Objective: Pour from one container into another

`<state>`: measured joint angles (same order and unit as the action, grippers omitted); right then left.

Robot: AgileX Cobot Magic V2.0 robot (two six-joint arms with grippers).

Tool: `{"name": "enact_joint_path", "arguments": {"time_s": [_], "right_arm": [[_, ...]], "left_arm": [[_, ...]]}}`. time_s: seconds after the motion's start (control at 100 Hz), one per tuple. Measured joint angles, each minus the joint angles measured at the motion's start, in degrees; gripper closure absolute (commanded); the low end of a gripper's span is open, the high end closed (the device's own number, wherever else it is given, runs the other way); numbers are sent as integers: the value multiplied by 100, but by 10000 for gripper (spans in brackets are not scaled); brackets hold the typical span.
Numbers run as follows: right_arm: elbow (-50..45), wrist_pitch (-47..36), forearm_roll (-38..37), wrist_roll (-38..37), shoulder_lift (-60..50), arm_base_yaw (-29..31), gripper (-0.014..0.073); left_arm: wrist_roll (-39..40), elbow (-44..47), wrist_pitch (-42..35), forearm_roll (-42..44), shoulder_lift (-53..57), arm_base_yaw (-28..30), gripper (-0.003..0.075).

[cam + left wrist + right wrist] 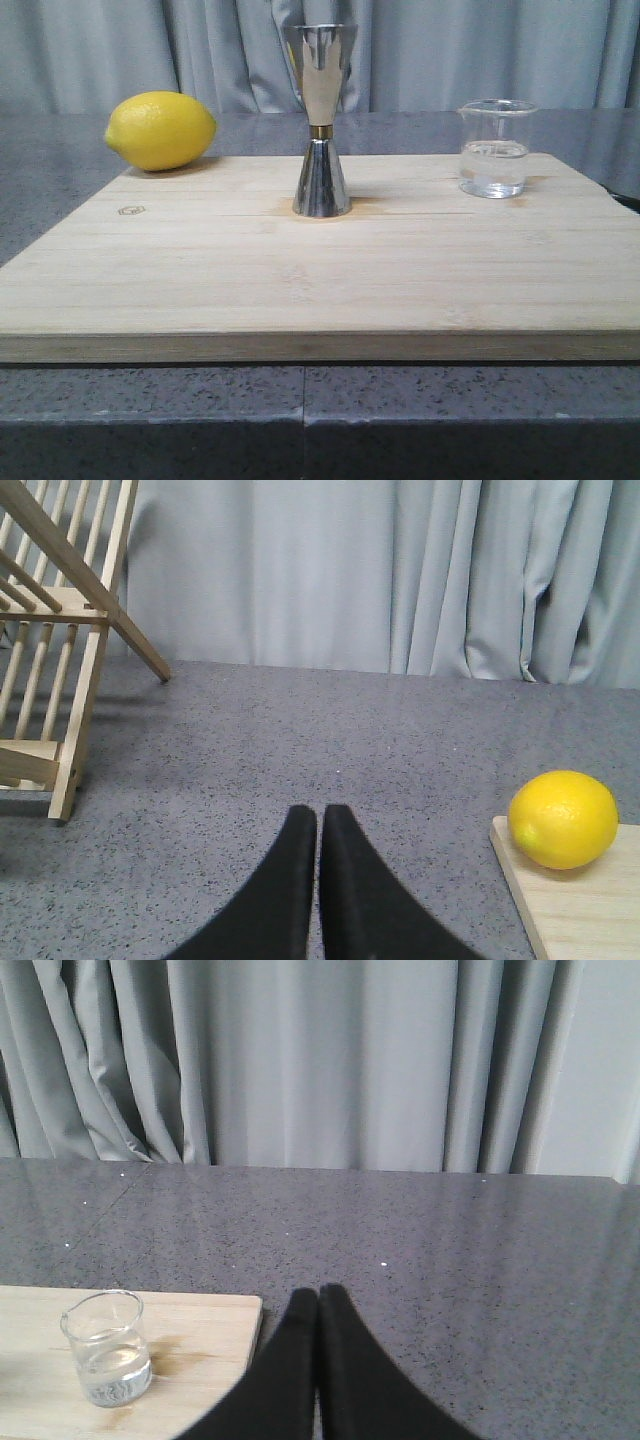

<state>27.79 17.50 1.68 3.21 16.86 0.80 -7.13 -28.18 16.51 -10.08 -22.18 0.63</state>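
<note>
Nothing has been poured yet: a small glass beaker [494, 148], holding a shallow measure of clear liquid, stands upright near the far right corner of a wooden cutting board [300, 290], untouched. The steel jigger [321, 120] that is to receive the liquid stands upright near the middle of the board's far edge, well apart from the beaker; whether its upper cup holds anything cannot be told from the front. A lemon [160, 130] rests at the board's far left corner, overhanging the edge and taking no part in the job.

The whole task appears to lie ahead: the beaker must be grasped, carried across to the jigger and tipped over its mouth.

Neither arm appears in the front view. The left gripper [319, 825] is held well above the grey speckled surface [60, 170] off the board's left edge, its black fingers [290, 880] pressed together and holding nothing, the lemon beside it and a wooden rack [55, 650] farther off. The right gripper [318, 1305] sits off the board's right edge, its fingers [345, 1370] likewise together and empty, with the beaker near, on the board just beside them. Being the closer of the two, the right arm looks the likelier one to take the beaker, and its fingers would first have to part.
</note>
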Motion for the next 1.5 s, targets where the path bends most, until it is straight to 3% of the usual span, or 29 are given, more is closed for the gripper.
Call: {"name": "enact_joint_path", "arguments": {"time_s": [0.13, 0.2, 0.27, 0.38, 0.43, 0.5, 1.26, 1.5], "right_arm": [[0, 9, 0, 0, 0, 0, 652], [0, 9, 0, -13, 0, 0, 566], [0, 9, 0, -22, 0, 0, 405], [3, 9, 0, -35, 0, 0, 140], [3, 9, 0, -35, 0, 0, 71], [3, 9, 0, -35, 0, 0, 33], [3, 49, -2, -35, 13, 0, 32], [323, 685, -2, -35, 105, 0, 32]], "left_arm": [[0, 0, 0, 0, 0, 0, 738], [0, 0, 0, 0, 0, 0, 704], [0, 0, 0, 0, 0, 0, 582], [0, 0, 0, 36, 0, 0, 281], [0, 0, 0, 51, 0, 0, 150], [0, 0, 0, 65, 0, 0, 66], [20, 0, 5, -144, 0, 0, 60], [20, -341, 678, -2, -72, 0, 60]]}}
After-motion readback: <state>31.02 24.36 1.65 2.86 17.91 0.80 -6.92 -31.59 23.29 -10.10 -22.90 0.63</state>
